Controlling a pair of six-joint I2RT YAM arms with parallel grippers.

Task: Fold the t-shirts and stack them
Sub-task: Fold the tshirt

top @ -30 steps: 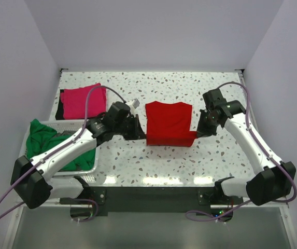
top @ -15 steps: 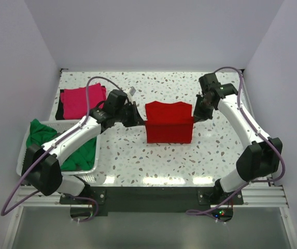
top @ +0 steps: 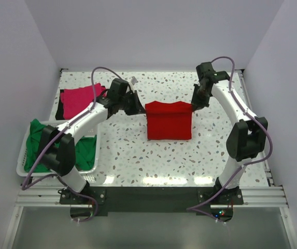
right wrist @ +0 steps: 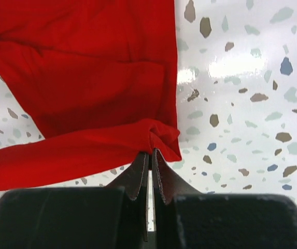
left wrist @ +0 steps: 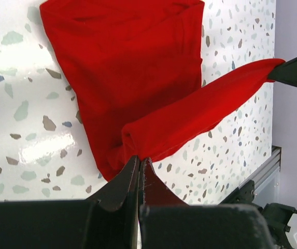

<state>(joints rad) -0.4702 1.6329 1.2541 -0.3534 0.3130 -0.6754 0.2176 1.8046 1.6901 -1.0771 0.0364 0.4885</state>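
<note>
Red t-shirt [top: 169, 123] lies at mid-worktop, partly folded, with 1 edge lifted and stretched as a band between the 2 grippers over its far side. Left gripper [left wrist: 139, 165] has its jaws pinched together on the band's left end. Right gripper [right wrist: 149, 155] is likewise clamped on the right end. Magenta-pink t-shirt [top: 78, 100] lies folded at the far-left corner. Green t-shirt [top: 37, 136] sits crumpled in a white basket [top: 86, 171] at the near-left corner of the terrazzo worktop [top: 138, 155].

The middle t-shirt [top: 169, 124] lay on the tabletop [top: 138, 155] between the left fingers [left wrist: 119, 184] and right fingers [right wrist: 130, 176]. A second t-shirt [top: 78, 101] lay far left; a third t-shirt [top: 37, 134] sat in the basket [top: 19, 165], near left.
</note>
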